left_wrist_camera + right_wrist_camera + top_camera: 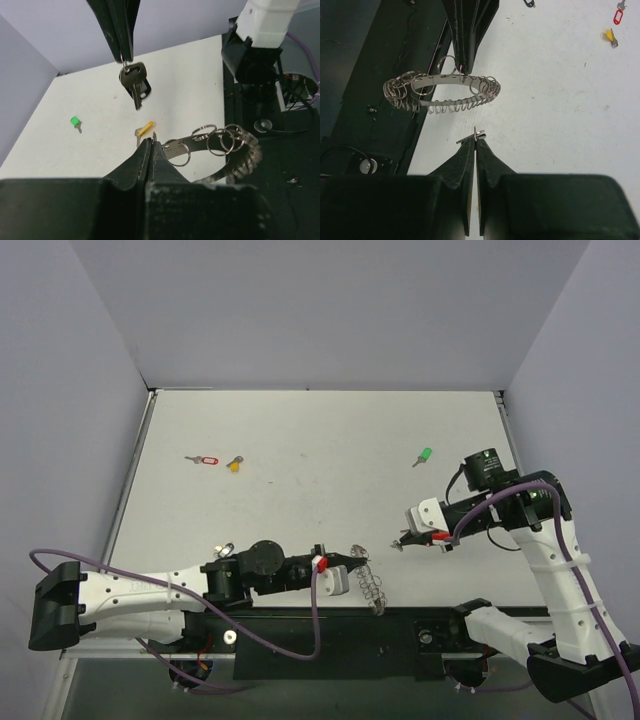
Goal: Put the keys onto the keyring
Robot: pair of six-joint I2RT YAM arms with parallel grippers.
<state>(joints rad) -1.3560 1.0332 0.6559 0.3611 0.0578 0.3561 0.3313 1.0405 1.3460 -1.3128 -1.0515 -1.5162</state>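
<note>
L gripper [151,145] is clamping keyring [243,159]; just ahead, R gripper [124,56] is pinching a dangling black key [134,80]. Risk: key may be swinging wide, missing ring's coil.

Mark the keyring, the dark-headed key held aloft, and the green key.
keyring [440,78]: right wrist view, on its flat band.
dark-headed key [133,77]: left wrist view, on its head.
green key [425,454]: top external view, on its green head.

The keyring [371,585] hangs from the left gripper [356,558] at the table's [320,430] near edge. Right of it, the right gripper [400,541] holds a key [134,82], apparently above the surface. Two keys [205,460] lie far left, another key [423,456] far right.
</note>
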